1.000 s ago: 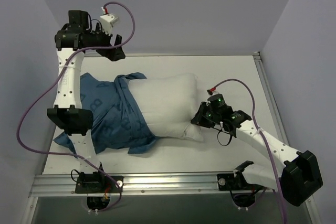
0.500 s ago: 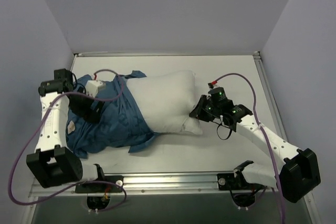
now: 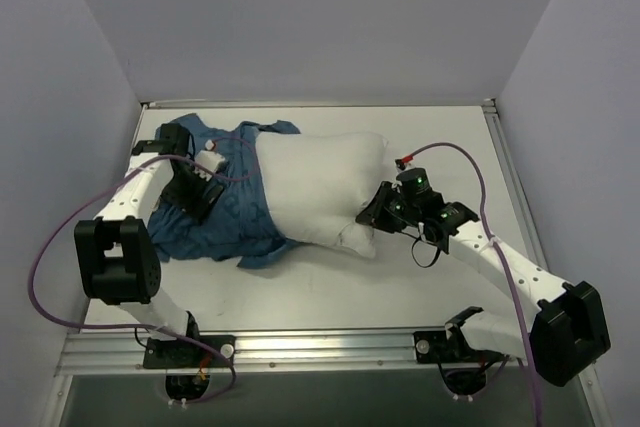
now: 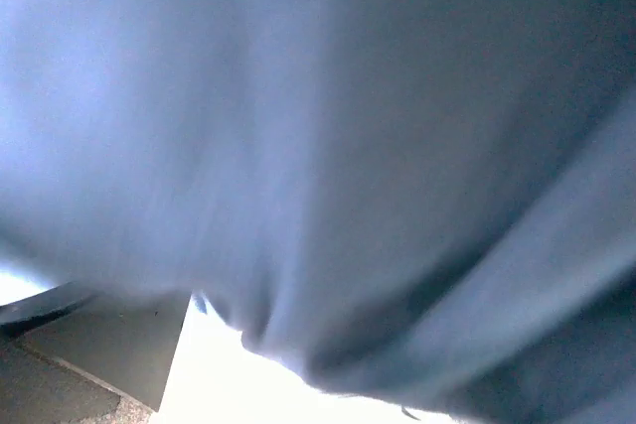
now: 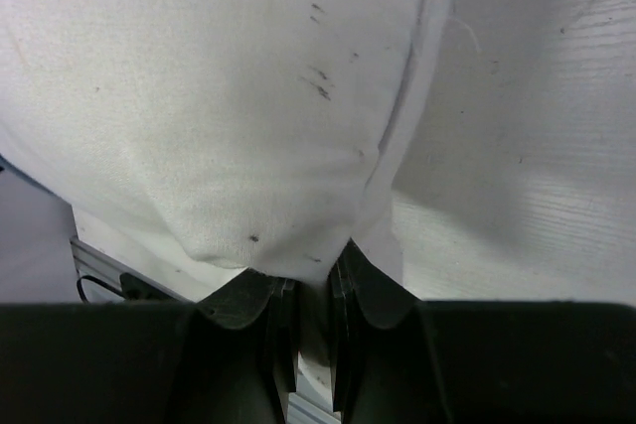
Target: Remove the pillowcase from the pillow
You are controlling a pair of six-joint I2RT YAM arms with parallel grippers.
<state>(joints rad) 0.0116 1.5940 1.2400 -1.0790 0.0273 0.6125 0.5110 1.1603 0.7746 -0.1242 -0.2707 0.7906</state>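
The white pillow (image 3: 320,182) lies across the middle of the table, and its left end is inside the dark blue pillowcase (image 3: 235,212), which is bunched up on the left. My left gripper (image 3: 197,190) is down on the pillowcase with its jaws spread open. In the left wrist view, blurred blue pillowcase (image 4: 348,146) hides the fingers. My right gripper (image 3: 372,213) is shut on the pillow's right near corner. In the right wrist view the pillow (image 5: 219,96) narrows into the shut right gripper (image 5: 310,290).
The white table (image 3: 440,277) is enclosed by lilac walls at the back and both sides. An aluminium rail (image 3: 320,347) runs along the near edge. Purple cables (image 3: 45,247) (image 3: 455,152) loop beside the left arm and above the right arm.
My left arm swung down from high at the back onto the pillowcase. The pillow and pillowcase shifted slightly toward the back. My right gripper kept its hold on the pillow.
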